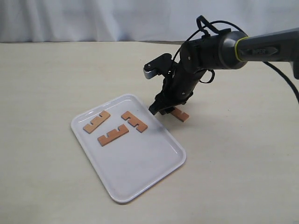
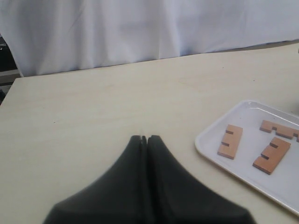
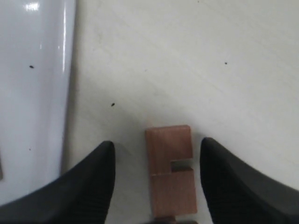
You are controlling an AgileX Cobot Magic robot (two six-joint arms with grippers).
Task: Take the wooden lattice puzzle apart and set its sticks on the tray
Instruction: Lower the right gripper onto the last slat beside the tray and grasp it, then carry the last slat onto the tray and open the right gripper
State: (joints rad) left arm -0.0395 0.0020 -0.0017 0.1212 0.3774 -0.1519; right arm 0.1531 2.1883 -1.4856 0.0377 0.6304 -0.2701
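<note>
Pale beige table (image 1: 46,186) up front, matte and smooth. Then the white tray (image 1: 140,182), three sticks (image 1: 113,135) flat in its far-left half, none touching. Just beyond the right rim, fourth stick (image 1: 180,115) on the table, straddled by the right gripper (image 1: 161,109), jaws spread wide, gaps either side. Left gripper (image 2: 146,138) pinched closed over bare tabletop. White curtain (image 1: 93,18) behind.

Beige table (image 1: 46,93) before a white curtain (image 1: 93,18).

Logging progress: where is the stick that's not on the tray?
The stick lies on the table just right of the tray in the exterior view, inside the open right gripper.
</note>
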